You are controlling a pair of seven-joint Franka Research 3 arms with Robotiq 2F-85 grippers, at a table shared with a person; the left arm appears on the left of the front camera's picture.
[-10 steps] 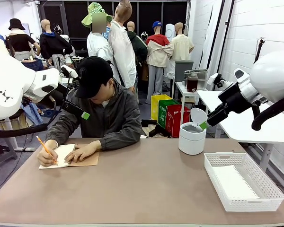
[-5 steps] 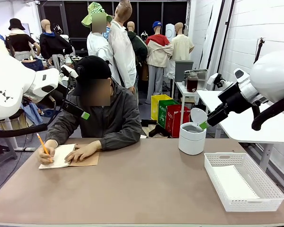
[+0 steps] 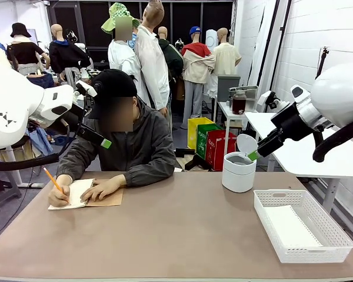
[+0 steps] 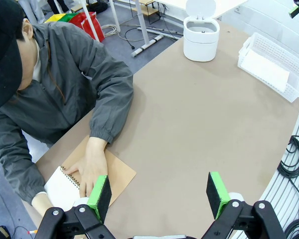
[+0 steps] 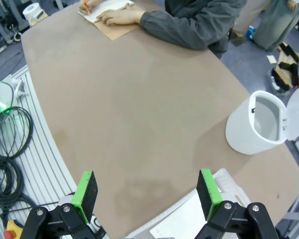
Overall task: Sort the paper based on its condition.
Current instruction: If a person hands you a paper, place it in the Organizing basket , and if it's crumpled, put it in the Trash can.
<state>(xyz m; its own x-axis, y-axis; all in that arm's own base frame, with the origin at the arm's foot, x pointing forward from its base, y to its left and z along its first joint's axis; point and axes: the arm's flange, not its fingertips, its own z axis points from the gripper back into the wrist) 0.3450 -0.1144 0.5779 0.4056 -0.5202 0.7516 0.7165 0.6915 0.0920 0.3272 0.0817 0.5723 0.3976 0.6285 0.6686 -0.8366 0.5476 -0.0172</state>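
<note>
Over at the far left of the bench (image 3: 176, 235), a person (image 3: 138, 147) is writing in a notebook (image 3: 76, 192) with an orange pencil (image 3: 53, 180). The other hand (image 3: 103, 189) rests flat on the notebook. I think we are at the waiting step, because no loose sheet lies out on the bench for me to pick up.

The paper (image 3: 288, 226) I can see is a flat white sheet. It lies inside the white basket (image 3: 267, 222) at the near right. Past the basket, at the far right, stands a round white bin (image 3: 238, 176) with its lid up.

My left fingers (image 3: 105, 142) hang up in the air at the left, spread wide with nothing between them. My right fingers (image 3: 254, 155) hang up high by the bin, wide too and holding nothing.

Next, I guess a page has to come out of the notebook and get to me. Then I must look at it: is it smooth or crumpled? My guess is that smooth sheets go in the basket and spoiled ones go in the bin. Paper is thin and floppy, so I should pinch an edge gently.

On the floor behind the person are red and green boxes (image 3: 215, 144) with white letters that read GLASS and PLASTIC. I see no other words.
</note>
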